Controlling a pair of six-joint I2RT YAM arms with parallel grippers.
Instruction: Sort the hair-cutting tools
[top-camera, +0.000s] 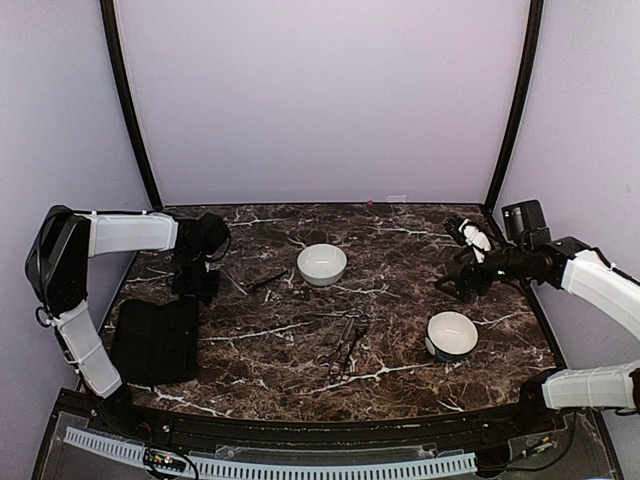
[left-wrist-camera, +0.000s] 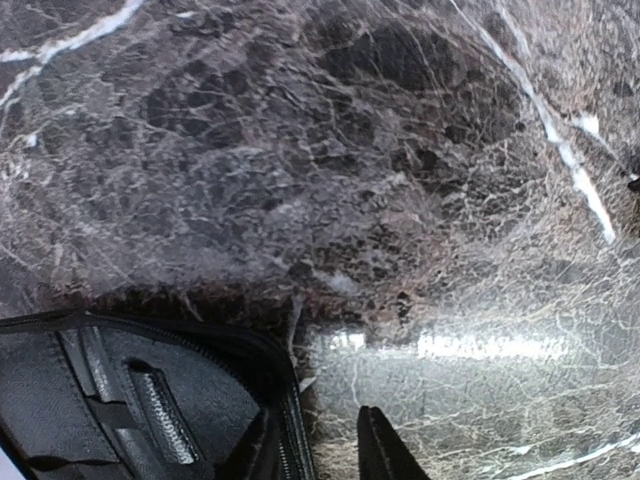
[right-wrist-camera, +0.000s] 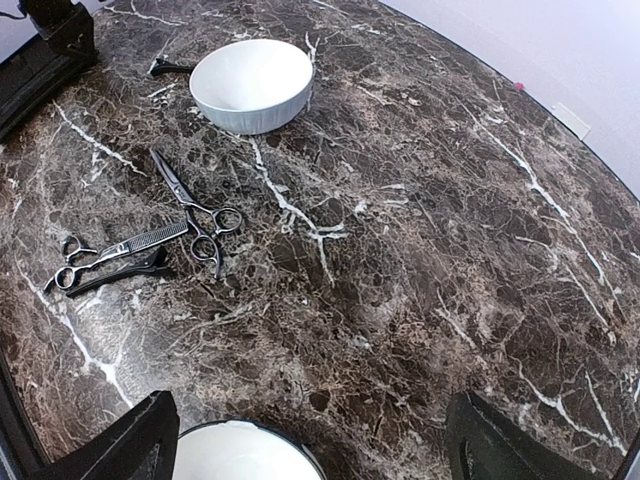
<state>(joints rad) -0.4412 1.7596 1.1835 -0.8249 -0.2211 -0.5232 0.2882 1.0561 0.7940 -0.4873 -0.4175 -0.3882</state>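
Hair-cutting tools (right-wrist-camera: 150, 235), slim steel scissors with ring handles, are noted lying flat at centre of glossy veined marble table (top-camera: 420, 250). Right gripper (right-wrist-camera: 310, 430) is spread wide, empty; left gripper (top-camera: 195, 288): state cannot be told.

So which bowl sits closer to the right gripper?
The bowl near the right edge, just by the right gripper; the other bowl sits mid-table.

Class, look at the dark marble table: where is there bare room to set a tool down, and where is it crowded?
Bare: between the black rectangular case and the silver scissors; also between the far white round bowl and the near white bowl. Crowded: the middle, around the scissors.
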